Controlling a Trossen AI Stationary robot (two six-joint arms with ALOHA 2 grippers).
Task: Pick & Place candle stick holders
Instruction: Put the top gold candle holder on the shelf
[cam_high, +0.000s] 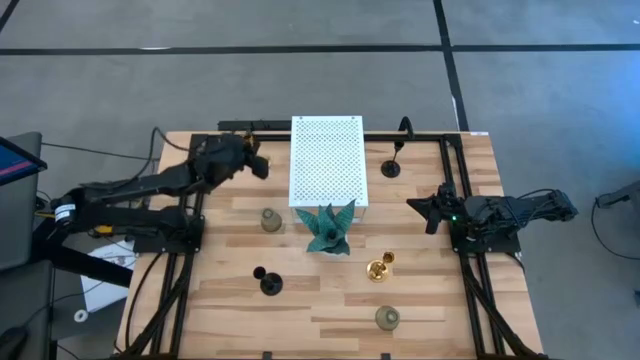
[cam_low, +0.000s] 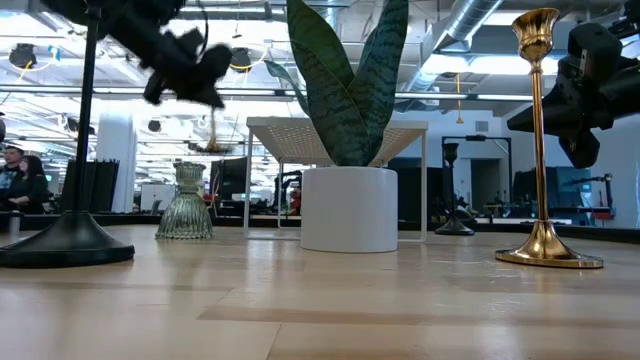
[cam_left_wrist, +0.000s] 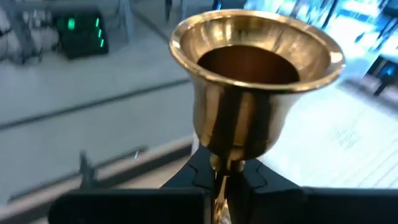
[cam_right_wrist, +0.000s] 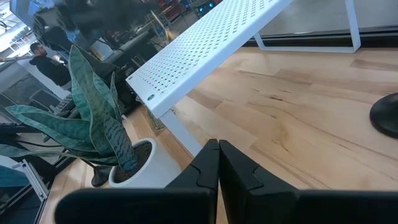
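One gold candle stick holder (cam_left_wrist: 255, 93) is clamped by its stem in the left gripper (cam_high: 250, 160)'s jaws, aloft left of the white perforated rack (cam_high: 328, 160); next, I judge, comes lowering it upright, while the right gripper (cam_high: 420, 207), jaws shut and empty, waits at right.

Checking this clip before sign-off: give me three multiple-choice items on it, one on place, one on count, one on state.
1. Where is the left gripper?
A. beside the white perforated rack
B. at the table's front edge
C. over the potted plant

2. How many candle stick holders stand on the table?
A. three
B. five
C. six

3. What does the left gripper hold?
A. nothing
B. a black holder
C. a gold holder

Answers: 1 A, the high view shows it at the rack's left side. 2 B, five stand there. 3 C, the left wrist view shows it clamped on the gold stem.
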